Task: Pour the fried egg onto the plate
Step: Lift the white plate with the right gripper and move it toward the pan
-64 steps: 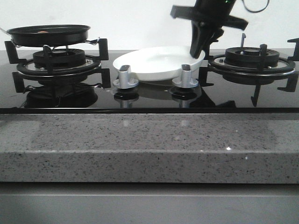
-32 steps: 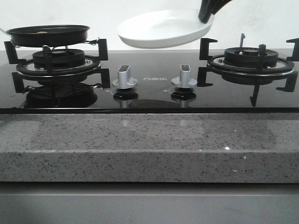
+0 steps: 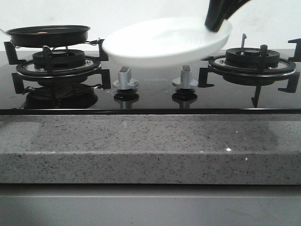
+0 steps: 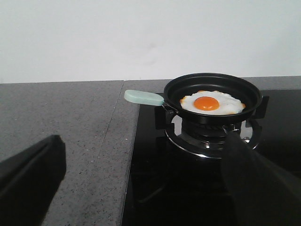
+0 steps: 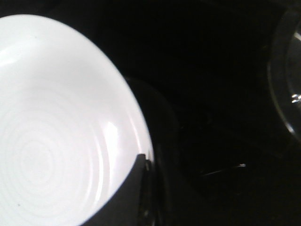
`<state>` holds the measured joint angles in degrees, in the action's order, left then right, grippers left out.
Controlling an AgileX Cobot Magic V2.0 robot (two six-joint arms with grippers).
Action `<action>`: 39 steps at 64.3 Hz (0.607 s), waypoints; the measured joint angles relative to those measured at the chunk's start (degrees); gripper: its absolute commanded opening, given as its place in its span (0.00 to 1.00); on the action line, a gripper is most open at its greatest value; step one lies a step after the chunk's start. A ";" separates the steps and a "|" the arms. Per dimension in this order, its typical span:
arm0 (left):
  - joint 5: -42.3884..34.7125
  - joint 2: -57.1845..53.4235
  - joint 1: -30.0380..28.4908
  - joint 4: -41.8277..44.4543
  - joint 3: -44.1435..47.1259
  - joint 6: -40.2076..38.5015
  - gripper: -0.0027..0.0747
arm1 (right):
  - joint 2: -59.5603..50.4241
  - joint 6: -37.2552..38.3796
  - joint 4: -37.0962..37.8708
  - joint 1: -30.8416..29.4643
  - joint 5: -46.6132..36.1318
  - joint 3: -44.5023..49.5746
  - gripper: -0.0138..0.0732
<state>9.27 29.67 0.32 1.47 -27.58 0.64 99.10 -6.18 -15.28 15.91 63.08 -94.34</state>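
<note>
Front view: the plate (image 3: 164,41) hangs upper centre, its rim pinched by the right fingers (image 3: 217,20), ready to receive; left wrist view: the fried egg (image 4: 211,103) lies right of centre in the pan (image 4: 214,96), left fingers (image 4: 33,179) spread; right wrist view: plate fills the left.

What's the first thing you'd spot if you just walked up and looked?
The big white plate floating in the air above the middle of the stove, pinched at its rim by the right hand. Next, the fried egg with its bright orange yolk, lying in the black pan on the left burner.
</note>
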 measured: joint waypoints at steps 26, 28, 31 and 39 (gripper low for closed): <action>0.00 0.00 0.00 0.00 0.00 0.00 0.89 | -3.35 -0.37 -1.97 1.31 -5.27 10.21 0.09; 0.00 0.00 0.00 0.00 0.00 0.00 0.89 | -3.35 -0.37 -1.97 1.31 -5.27 10.21 0.09; 0.00 0.00 0.00 0.00 0.00 0.00 0.89 | -3.44 -0.37 -1.97 1.31 -5.17 10.21 0.09; 0.00 0.00 0.00 0.00 0.00 0.00 0.89 | -3.44 -0.37 -2.15 1.31 -3.20 10.21 0.09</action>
<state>9.27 29.67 0.32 1.47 -27.58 0.64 95.67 -6.55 -17.43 17.22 59.88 -84.14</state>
